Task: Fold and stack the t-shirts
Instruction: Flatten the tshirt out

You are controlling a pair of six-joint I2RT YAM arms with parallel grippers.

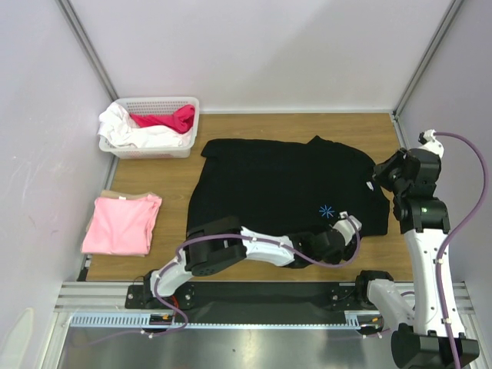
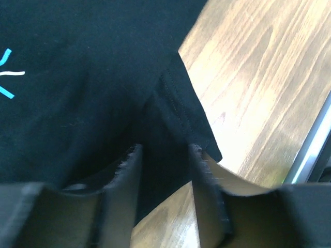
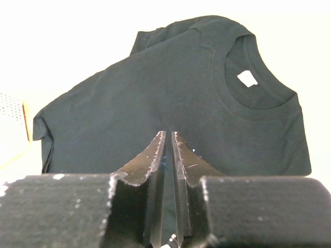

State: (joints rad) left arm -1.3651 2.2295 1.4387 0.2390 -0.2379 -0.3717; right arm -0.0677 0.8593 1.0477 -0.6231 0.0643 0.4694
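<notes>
The large black t-shirt [image 1: 280,184] lies spread flat on the wooden table, its pale-blue starburst [image 1: 327,211] facing up. The light pink t-shirt [image 1: 121,224] lies folded at the left edge. My left gripper [image 1: 351,230] reaches across to the black shirt's near right sleeve. In the left wrist view it [image 2: 165,150] is open, with the sleeve's hemmed corner [image 2: 178,116] between its fingers. My right gripper [image 1: 383,171] hangs above the shirt's right edge. In the right wrist view it [image 3: 168,134] is shut and empty, above the black shirt [image 3: 170,88].
A white basket [image 1: 154,151] with white and red clothes stands at the back left. A metal rail [image 1: 254,296] runs along the table's near edge. Grey walls close in the table at the back and on both sides.
</notes>
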